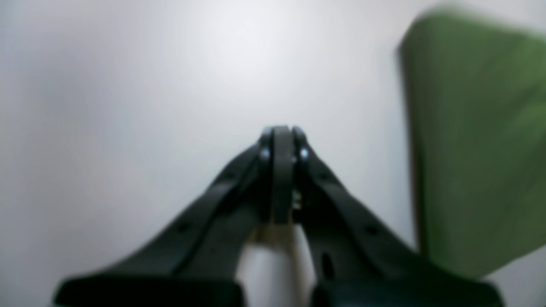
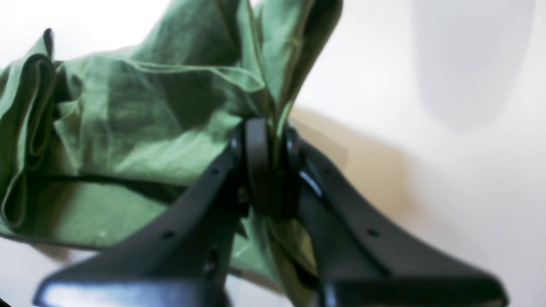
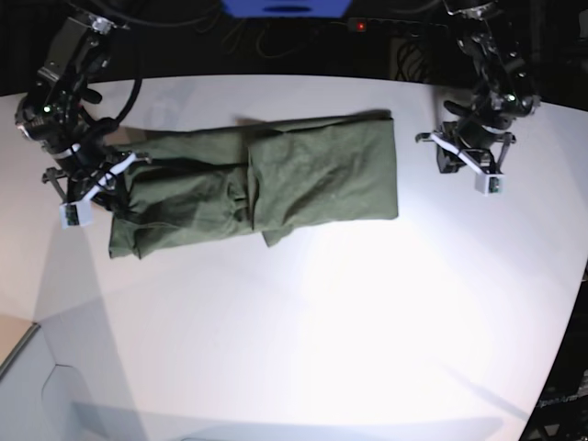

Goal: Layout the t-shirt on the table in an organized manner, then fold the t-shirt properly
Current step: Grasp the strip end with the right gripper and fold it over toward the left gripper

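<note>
White table (image 3: 303, 340), folded t-shirt (image 3: 276, 184), right gripper (image 2: 268, 128) pinching it

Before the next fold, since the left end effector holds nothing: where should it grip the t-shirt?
Probably the t-shirt's straight edge nearest the left end effector, approached from that side; it lies flat, with bare table beside it.

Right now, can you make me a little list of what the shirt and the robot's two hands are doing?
shirt: green t-shirt lying partly folded and bunched on the white table
right hand: shut, pinching a fold of the cloth at one end of the shirt
left hand: shut, holding nothing, over bare table beside the shirt's other end
fold: not neat yet, one end rumpled
</note>
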Motion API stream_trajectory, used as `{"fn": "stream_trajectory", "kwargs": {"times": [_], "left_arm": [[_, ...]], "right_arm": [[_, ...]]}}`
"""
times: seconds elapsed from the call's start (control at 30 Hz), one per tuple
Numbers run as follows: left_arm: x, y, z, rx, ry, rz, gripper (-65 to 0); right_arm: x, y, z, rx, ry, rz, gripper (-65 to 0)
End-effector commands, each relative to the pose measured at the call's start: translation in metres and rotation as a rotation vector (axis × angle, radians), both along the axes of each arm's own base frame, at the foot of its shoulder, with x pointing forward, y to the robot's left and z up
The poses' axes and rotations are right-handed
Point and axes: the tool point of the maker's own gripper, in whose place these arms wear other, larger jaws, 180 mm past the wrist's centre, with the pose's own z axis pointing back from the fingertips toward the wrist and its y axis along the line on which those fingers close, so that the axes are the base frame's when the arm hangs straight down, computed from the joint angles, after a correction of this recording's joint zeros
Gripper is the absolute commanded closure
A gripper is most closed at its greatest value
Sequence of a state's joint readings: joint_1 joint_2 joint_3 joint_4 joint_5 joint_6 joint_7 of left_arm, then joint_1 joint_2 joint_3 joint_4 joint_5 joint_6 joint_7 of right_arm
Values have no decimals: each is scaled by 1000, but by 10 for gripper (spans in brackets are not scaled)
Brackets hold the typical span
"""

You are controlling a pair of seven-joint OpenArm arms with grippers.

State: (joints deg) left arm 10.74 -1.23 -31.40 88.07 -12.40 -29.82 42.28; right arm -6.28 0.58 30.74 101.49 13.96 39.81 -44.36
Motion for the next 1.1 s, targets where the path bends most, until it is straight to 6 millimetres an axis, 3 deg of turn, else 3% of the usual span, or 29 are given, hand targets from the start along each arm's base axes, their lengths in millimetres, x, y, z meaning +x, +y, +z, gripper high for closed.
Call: {"fn": "stream_trajectory", "kwargs": {"times": [0.0,0.1,0.3,0.5,0.73,0.97,1.07], "left_arm": [[9,-1,1,35,16,-28,0],[4,-11,-11,63,76,-74,-1],[5,-20,-12,50,77,-79,-1],[5,-20,-12,50,77,-79,-1],[7,-21,-11,43,72,-78,-1],[7,-22,-11,41,71,-79,-1],[6,-22,-11,40,74,-81,-1]], "right_arm": [[3,2,11,9,-48,4,0],[3,13,20,5,-72,24,0],[-9,74,38,-12,-108,206,0],[-25,122,37,27,-97,340,0],[-41,205,45,115,-117,567,0],[-30,260,76,172,-210,687,0],[-24,276,77,197,-214,716,0]]}}
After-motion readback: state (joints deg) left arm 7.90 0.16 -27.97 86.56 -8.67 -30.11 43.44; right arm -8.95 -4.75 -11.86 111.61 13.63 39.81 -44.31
